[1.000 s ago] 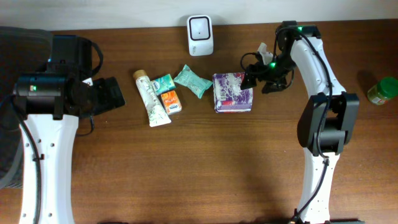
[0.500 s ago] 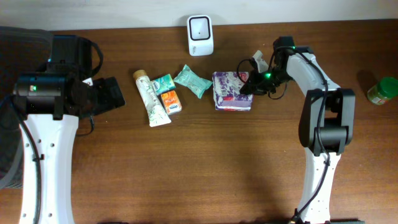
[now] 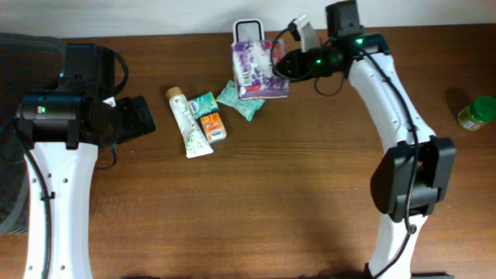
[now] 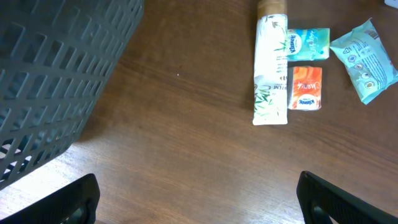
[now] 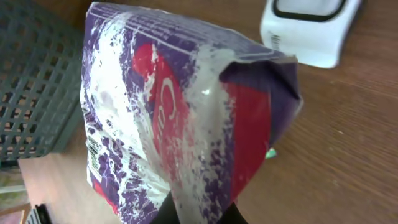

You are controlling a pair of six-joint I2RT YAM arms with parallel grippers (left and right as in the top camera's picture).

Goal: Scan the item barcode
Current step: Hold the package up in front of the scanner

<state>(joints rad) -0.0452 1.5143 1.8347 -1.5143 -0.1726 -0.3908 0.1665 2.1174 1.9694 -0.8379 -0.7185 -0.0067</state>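
A purple, white and red packet [image 3: 254,70] [image 5: 186,112] hangs above the table, pinched at its right end by my right gripper [image 3: 281,65] [image 5: 200,210], which is shut on it. The packet sits right in front of the white scanner [image 3: 248,28] [image 5: 308,28] at the table's back edge and covers the scanner's lower part in the overhead view. My left gripper [image 3: 139,116] [image 4: 202,202] stands wide open over bare wood at the left, holding nothing.
A white tube [image 3: 190,124] [image 4: 270,68], a teal tissue pack [image 3: 204,102], an orange pack [image 3: 213,126] and a teal wipes packet [image 3: 242,105] lie left of centre. A dark grey basket [image 4: 56,81] [image 5: 31,81] stands far left. A green jar [image 3: 476,113] is far right.
My right gripper shut on the purple packet, lifted it off the table and carried it back and left to the scanner. The left arm has not moved.
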